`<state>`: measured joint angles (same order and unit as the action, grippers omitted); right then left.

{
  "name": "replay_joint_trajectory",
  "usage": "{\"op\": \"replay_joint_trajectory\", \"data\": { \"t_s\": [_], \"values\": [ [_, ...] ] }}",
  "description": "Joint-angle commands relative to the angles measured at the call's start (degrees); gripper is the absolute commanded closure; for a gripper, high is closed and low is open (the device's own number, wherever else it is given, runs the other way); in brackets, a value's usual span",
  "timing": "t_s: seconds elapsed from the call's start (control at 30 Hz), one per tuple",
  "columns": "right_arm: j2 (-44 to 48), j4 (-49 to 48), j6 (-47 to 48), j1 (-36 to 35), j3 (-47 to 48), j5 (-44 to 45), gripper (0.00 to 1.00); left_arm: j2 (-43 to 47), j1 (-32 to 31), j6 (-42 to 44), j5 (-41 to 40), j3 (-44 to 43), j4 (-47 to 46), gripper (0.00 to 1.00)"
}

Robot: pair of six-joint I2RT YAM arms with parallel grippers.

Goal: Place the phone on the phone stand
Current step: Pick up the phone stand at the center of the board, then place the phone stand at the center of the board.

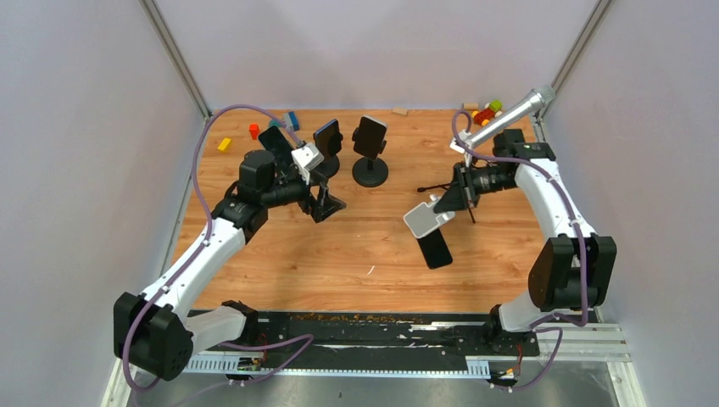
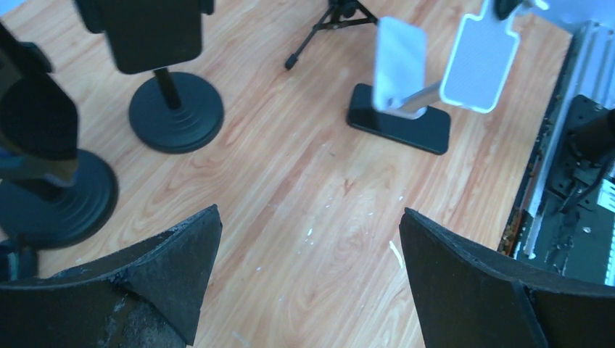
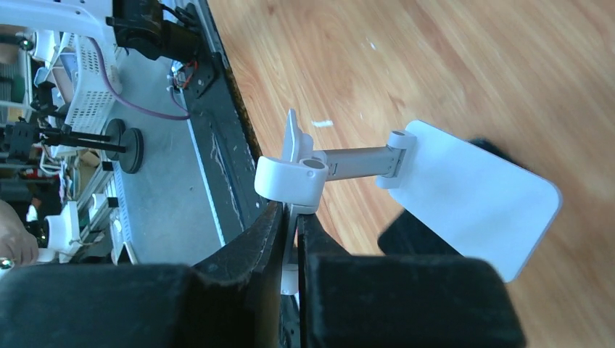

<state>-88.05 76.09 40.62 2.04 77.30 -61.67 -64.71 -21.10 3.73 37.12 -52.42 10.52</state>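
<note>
- Right claw (image 3: 291, 217) is pinched fully shut on one thin white plate of the stand (image 3: 471, 196). It carries the stand tilted in the air, with the arm and the other plate sticking out sideways.
- Left claw (image 2: 308, 232) gapes wide and holds nothing. It hovers over bare bench (image 2: 319, 188) near the black stands (image 1: 370, 172), likely free to fetch the phone.
- Phone (image 1: 437, 248) lies flat on the bench, partly under the lifted stand. Whether the two touch I can't tell.
- Stand probably has to be set down upright before the phone can go on it.
</note>
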Motion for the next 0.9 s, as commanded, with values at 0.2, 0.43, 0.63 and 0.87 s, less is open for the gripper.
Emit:
{"op": "replay_joint_trajectory", "data": {
  "t_s": [0.2,0.43,0.63,0.87],
  "values": [
    [2.43,-52.95,-39.46,-18.45,-6.87,-2.00,1.00,-3.83,0.33,-16.64,11.62,8.90,-19.94,0.07],
    [-1.50,-73.19,-56.70,-23.99,-11.49,4.97,0.99,-5.94,0.25,-25.51,8.58,16.59,-31.40,0.10],
    [-5.52,-79.92,-63.51,-24.61,-14.84,7.22,1.00,-8.05,0.27,-26.06,4.35,18.29,-31.73,0.11],
    [-5.31,-87.56,-70.84,-24.99,-20.38,9.87,1.00,-11.52,0.27,-27.42,2.18,18.02,-32.05,0.11]
  ]
}}
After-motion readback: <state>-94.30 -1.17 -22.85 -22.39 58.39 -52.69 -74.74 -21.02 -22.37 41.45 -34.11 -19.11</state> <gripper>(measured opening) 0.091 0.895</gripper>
